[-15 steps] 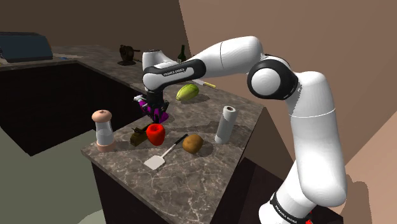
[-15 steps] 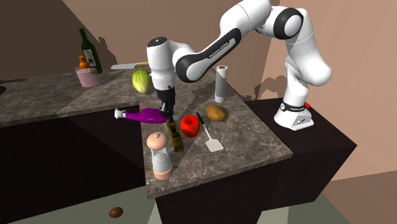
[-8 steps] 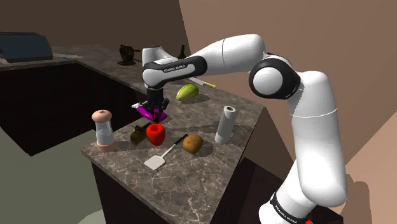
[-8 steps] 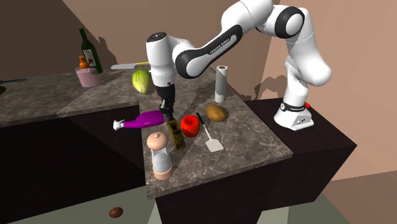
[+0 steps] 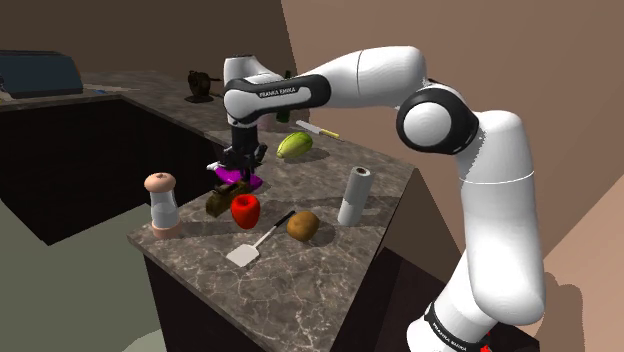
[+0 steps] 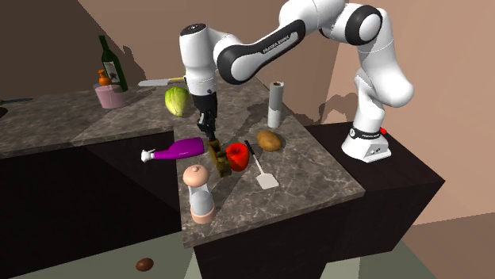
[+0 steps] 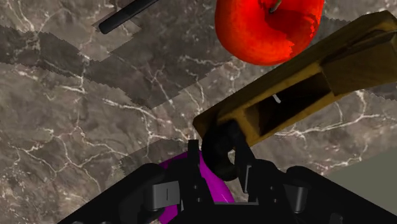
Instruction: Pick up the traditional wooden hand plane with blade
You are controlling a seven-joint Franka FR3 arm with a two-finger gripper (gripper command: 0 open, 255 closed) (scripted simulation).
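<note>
The wooden hand plane [image 6: 217, 156] hangs tilted just above the marble counter [image 6: 309, 170], beside the red apple [image 6: 236, 155]. My gripper [image 6: 208, 131] is right over it, shut on the dark curled handle at the plane's end. In the wrist view the fingers [image 7: 245, 167] clasp that handle, and the plane's hollow body [image 7: 305, 83] slants away toward the apple [image 7: 267, 25]. In the shoulder view the plane [image 5: 220, 199] sits below the gripper [image 5: 240, 168], with the purple bottle [image 5: 237, 184] just behind it.
A pink-topped grinder [image 5: 161, 203] stands near the counter's corner. A spatula [image 5: 255, 243], a potato [image 5: 303, 224] and a grey roll [image 5: 353, 196] lie nearer the stand. A green vegetable [image 5: 294, 145] and a knife [image 5: 318, 129] lie behind. The purple bottle [image 6: 176, 149] overhangs the counter edge.
The gripper has risen, taking the plane up off the counter by its handle; the plane now hangs tilted. The purple bottle was nudged and stays on the counter.
</note>
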